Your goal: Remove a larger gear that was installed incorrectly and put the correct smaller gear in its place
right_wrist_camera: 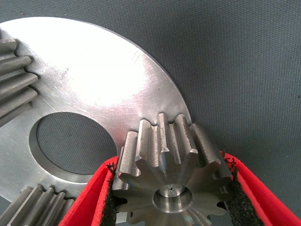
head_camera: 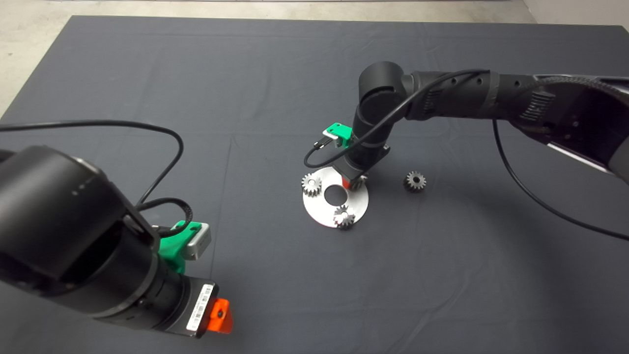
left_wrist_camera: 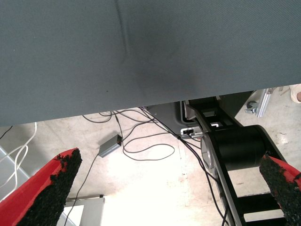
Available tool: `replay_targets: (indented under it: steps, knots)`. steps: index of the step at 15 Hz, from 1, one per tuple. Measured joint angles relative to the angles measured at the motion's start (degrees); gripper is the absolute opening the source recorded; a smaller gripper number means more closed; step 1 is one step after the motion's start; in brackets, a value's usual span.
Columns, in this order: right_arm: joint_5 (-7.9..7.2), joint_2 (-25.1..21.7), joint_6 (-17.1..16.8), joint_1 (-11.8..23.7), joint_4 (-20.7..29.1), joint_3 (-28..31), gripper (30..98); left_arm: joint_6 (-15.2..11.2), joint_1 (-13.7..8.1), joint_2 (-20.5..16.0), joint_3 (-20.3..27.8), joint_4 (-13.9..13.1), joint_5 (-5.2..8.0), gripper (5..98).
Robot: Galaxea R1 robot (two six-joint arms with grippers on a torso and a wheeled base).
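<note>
A round silver plate point(head_camera: 319, 206) with a centre hole lies mid-mat and carries three gears. The larger gear point(right_wrist_camera: 164, 141), shiny with long teeth, sits at the plate's rim on the side nearest the right arm. My right gripper point(right_wrist_camera: 169, 165) reaches down over it, and both red fingers press against its teeth. From above only an edge of that gear point(head_camera: 361, 181) shows beside the right gripper point(head_camera: 350, 183). The smaller gear point(head_camera: 415, 181), dark and short-toothed, lies on the mat to the right of the plate. Low on the left, my left gripper point(head_camera: 220, 317) waits, open and empty.
A pale short-toothed gear point(head_camera: 311, 184) and a star-like gear point(head_camera: 344, 217) also stand on the plate point(right_wrist_camera: 94, 70). The left wrist view shows the mat's edge, floor cables and a small grey box point(left_wrist_camera: 110, 145) beyond it. A black cable hangs from the right arm.
</note>
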Motion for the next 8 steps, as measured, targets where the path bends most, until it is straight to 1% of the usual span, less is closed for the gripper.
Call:
replay_targets:
  steps: [2, 4, 8]
  knots:
    - [-0.59, 0.4, 0.0, 0.0, -0.2, 0.0, 49.6, 0.0, 0.0, 0.0, 0.0, 0.0, 0.0, 97.6]
    - [-1.06, 0.9, 0.0, 1.0, -0.2, 0.0, 49.6, 0.0, 0.0, 0.0, 0.0, 0.0, 0.0, 97.6]
    - [-0.21, 1.3, 0.0, 3.7, -0.3, 0.0, 49.4, 0.0, 0.0, 0.0, 0.0, 0.0, 0.0, 97.6]
